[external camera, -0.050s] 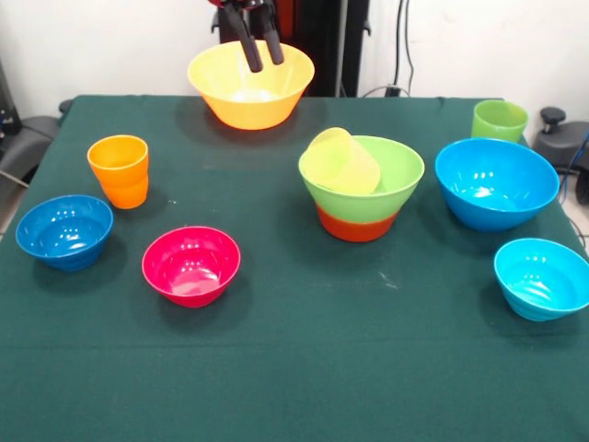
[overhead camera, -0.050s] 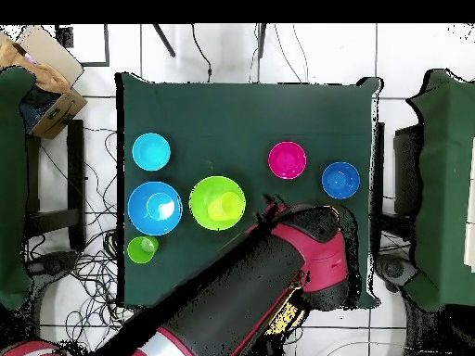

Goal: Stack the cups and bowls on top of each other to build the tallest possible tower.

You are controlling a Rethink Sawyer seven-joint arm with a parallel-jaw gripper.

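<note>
I see the tool [external camera, -0.050s: 257, 46] empty, fingers slightly parted, hanging over the yellow-orange bowl [external camera, -0.050s: 250, 85]. The tower [external camera, -0.050s: 361, 189], pale yellow cup [external camera, -0.050s: 342, 162] tilted inside, sits on the surface [external camera, -0.050s: 294, 350] well apart from it.

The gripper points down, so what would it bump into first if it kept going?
Most likely the big yellow-orange bowl. The gripper hangs open over it, fingers aimed into the hollow. How far above it is hard to judge.
</note>
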